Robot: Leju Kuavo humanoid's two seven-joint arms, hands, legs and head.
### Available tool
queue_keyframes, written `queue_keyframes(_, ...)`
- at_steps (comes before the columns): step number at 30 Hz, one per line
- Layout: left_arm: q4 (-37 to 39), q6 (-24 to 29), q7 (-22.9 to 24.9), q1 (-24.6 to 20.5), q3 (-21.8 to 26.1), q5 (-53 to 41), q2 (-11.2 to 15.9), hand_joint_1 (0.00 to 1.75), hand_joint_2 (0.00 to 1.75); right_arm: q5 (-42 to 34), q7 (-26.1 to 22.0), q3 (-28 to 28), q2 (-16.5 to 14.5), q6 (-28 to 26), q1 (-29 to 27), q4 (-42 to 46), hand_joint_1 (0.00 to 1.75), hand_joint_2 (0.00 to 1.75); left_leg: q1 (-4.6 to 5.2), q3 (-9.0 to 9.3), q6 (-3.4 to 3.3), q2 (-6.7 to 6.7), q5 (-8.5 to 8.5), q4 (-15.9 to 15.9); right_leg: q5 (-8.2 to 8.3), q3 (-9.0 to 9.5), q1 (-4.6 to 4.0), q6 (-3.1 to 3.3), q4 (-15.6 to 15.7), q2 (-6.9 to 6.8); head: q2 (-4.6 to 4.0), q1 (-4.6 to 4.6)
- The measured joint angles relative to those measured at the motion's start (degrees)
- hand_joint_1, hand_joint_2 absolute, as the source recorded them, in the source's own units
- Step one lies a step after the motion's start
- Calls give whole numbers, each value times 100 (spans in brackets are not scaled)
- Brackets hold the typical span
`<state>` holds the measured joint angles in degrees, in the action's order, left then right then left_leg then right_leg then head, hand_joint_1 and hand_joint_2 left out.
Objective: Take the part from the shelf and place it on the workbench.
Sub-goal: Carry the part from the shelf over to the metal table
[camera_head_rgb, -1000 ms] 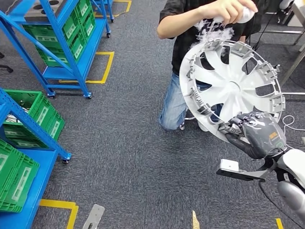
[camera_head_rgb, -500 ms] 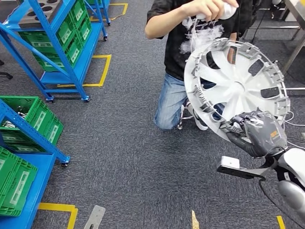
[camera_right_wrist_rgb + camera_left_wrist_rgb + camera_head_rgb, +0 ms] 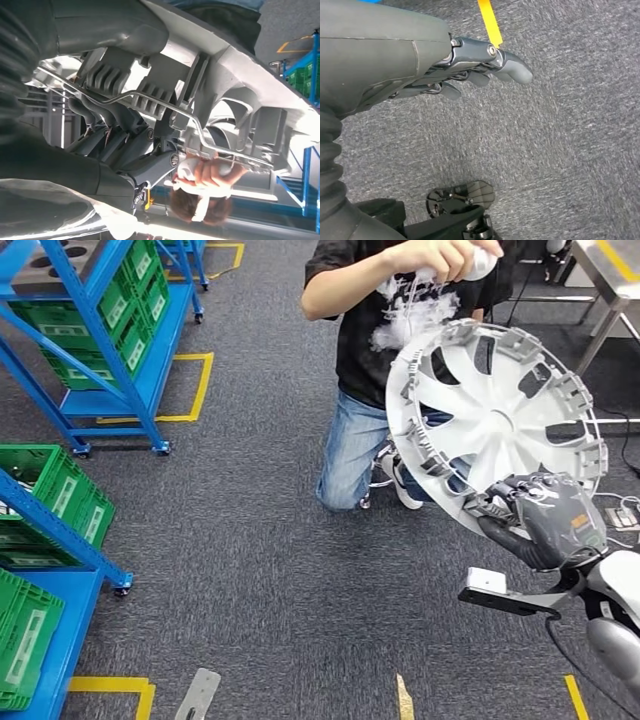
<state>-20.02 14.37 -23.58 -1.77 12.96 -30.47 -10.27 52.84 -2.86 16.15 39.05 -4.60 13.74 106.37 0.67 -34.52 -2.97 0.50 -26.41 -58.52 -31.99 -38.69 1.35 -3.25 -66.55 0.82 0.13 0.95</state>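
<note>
The part is a silver wheel cover (image 3: pixel 490 425) with curved spokes and clips around its rim. My right hand (image 3: pixel 540 520) grips its lower edge and holds it up, tilted, at the right of the head view. In the right wrist view the fingers (image 3: pixel 124 142) curl around the rim and wire ring of the wheel cover (image 3: pixel 226 85). My left hand (image 3: pixel 433 70) hangs over the grey carpet with its fingers stretched out and nothing in them.
A kneeling person (image 3: pixel 377 330) in a black shirt and jeans is just behind the wheel cover. Blue shelves (image 3: pixel 90 330) with green crates (image 3: pixel 64 490) stand at the left. A metal bench leg (image 3: pixel 604 300) shows at the top right. Yellow floor tape (image 3: pixel 192 390) marks bays.
The camera has swung right: shelves and the person drift left in the picture. The wheel cover stays held in my right hand, almost unmoved in the frame.
</note>
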Motion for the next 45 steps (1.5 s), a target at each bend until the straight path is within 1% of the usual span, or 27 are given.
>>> queue_keyframes(2,0,-1,0,6,0,0,-2,0,175,0,-5,5,-1,1,-11,-1,175,175,11,-2,-14,-65,-3,-2,-238,-335,-2,-18,-695,-24,0,-1)
queue_keyframes(3,0,-1,0,8,1,0,-1,0,175,0,-8,8,-2,1,-16,-1,175,175,13,-2,-16,-97,-6,-2,-214,-386,-3,-22,-791,-27,0,0)
queue_keyframes(4,0,-1,0,7,1,0,-1,0,175,-1,-6,9,-2,2,-18,-2,175,175,14,1,-17,-125,-8,-3,-93,-326,-4,-20,-665,-36,0,1)
queue_keyframes(6,0,-5,0,3,1,0,-3,0,175,-2,0,6,-2,3,-13,-2,175,175,19,8,-6,-174,-17,-6,262,59,-12,-5,93,-135,0,2)
queue_keyframes(8,0,-11,0,4,1,-1,-2,0,175,-4,6,2,-2,4,5,-1,175,175,47,-5,31,-215,-31,-33,442,398,-43,31,724,-253,0,-2)
queue_keyframes(9,0,-12,0,7,1,-1,0,0,175,-6,7,0,-2,7,12,0,175,175,59,-12,53,-239,-34,-44,445,459,-61,49,837,-275,0,-6)
queue_keyframes(12,0,-12,0,9,0,0,2,0,175,-13,7,-5,-2,14,12,1,175,175,52,-24,122,-277,-85,-95,474,471,-60,116,858,-181,0,-13)
queue_keyframes(14,0,-12,0,2,-1,-1,2,0,175,-16,8,-11,-2,17,15,2,175,175,28,-154,191,-190,-324,-439,492,481,-43,170,873,-132,0,-23)
queue_keyframes(16,0,-13,0,9,-2,-1,4,0,175,-19,10,-17,-2,26,15,2,175,175,2,-452,236,-117,-689,-1169,491,481,-42,194,871,-74,0,-29)
queue_keyframes(17,0,-14,0,17,-2,-1,5,0,175,-20,10,-19,-2,32,14,1,175,175,-7,-589,246,-109,-804,-1492,491,481,-43,196,869,-36,0,-29)
queue_keyframes(18,0,-14,0,22,-2,0,6,0,175,-21,11,-19,-2,38,13,0,175,175,-14,-657,248,-106,-817,-1653,491,482,-43,196,867,5,0,-29)
queue_keyframes(19,0,-14,0,24,-2,0,7,0,175,-22,11,-20,-2,42,12,1,175,175,-22,-629,244,-102,-715,-1590,491,484,-42,195,864,50,0,-29)
queue_keyframes(21,0,-14,0,20,-2,-1,8,0,175,-27,10,-24,-2,45,13,1,175,175,-44,-340,222,-22,-315,-933,489,493,-38,191,859,137,0,-29)
queue_keyframes(23,0,-14,-1,15,-2,-2,8,0,175,-34,9,-27,-2,48,22,1,175,175,-62,-66,198,155,-81,-300,491,464,-38,162,843,215,0,-26)
queue_keyframes(25,0,-14,-3,13,-1,-1,8,0,175,-37,9,-32,-2,54,25,3,175,175,-51,-5,177,233,-90,-123,515,410,-20,101,841,283,0,-24)
queue_keyframes(26,0,-14,-4,9,-1,-1,8,0,175,-38,10,-34,-1,56,20,4,175,175,-43,-1,152,199,-89,-91,526,394,-2,63,850,315,0,-24)
queue_keyframes(28,0,-15,-8,5,1,-1,9,0,175,-40,11,-38,1,58,17,5,175,175,-41,21,83,125,-58,-40,449,321,10,14,758,246,0,-13)
queue_keyframes(29,0,-15,-10,0,0,-1,8,0,175,-41,11,-39,2,58,23,5,175,175,-44,33,44,82,-43,-13,334,222,6,3,565,172,0,1)
queue_keyframes(32,0,-16,-15,8,-1,-2,8,0,175,-42,1,-33,1,62,27,5,175,175,-16,36,-12,-38,-44,-4,-118,-280,-3,-13,-476,-3,0,17)
queue_keyframes(33,0,-17,-15,12,0,-2,9,0,175,-45,-2,-31,1,64,21,5,175,175,-6,37,-17,-79,-47,-5,-155,-379,-3,-20,-680,-19,0,15)
queue_keyframes(34,0,-19,-15,13,1,-2,10,0,175,-51,-2,-31,1,67,18,5,175,175,0,38,-20,-116,-50,-6,-91,-376,-3,-22,-676,-30,0,16)
queue_keyframes(35,0,-20,-16,12,1,-2,9,0,175,-57,1,-32,1,70,16,5,175,175,3,44,-18,-150,-53,-6,65,-254,-4,-19,-443,-53,0,16)
queue_keyframes(37,0,-23,-17,8,1,-2,6,0,175,-70,7,-36,1,77,23,5,175,175,18,54,3,-205,-69,-15,387,177,-24,-8,342,-196,0,20)
queue_keyframes(39,0,-23,-19,11,1,-2,7,0,175,-76,9,-42,1,81,30,9,175,175,47,50,43,-255,-80,-32,494,439,-57,27,812,-304,0,13)
queue_keyframes(41,0,-23,-22,12,0,-2,7,0,175,-78,10,-44,1,83,27,13,175,175,55,49,82,-316,-84,-42,494,452,-73,75,859,-255,0,7)
queue_keyframes(43,0,-23,-26,7,-1,-1,7,0,175,-79,11,-46,1,83,25,16,175,175,34,29,143,-286,-167,-125,516,456,-58,129,876,-192,0,7)
queue_keyframes(45,0,-22,-31,8,-2,1,7,0,175,-80,13,-49,1,81,26,18,175,175,5,-155,208,-167,-461,-586,531,467,-42,188,890,-134,0,1)
